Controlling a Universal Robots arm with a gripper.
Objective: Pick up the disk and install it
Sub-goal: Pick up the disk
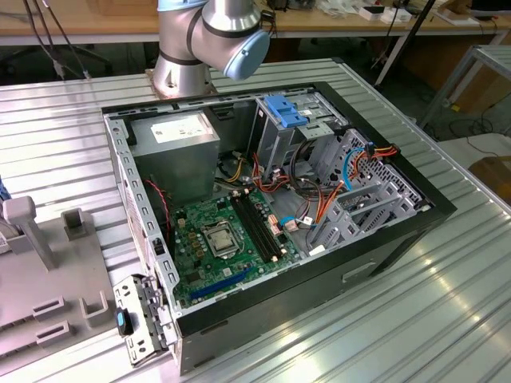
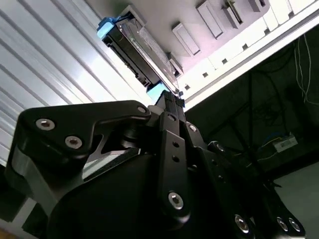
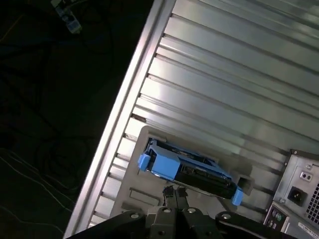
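Disk point(image 3: 189, 172) on edge, lengthwise along table ribs point(image 3: 239, 74)

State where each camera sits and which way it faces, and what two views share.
Exterior view: off the arm, looking down into the open black computer case on the ribbed metal table; the arm's grey-and-blue joints show.
Second wrist view: on the wrist, looking along the black gripper at the grey-black disk in its blue carrier frame.
First wrist view: on the wrist, looking past the gripper at the disk.
Shared: both wrist views show gripper and disk.
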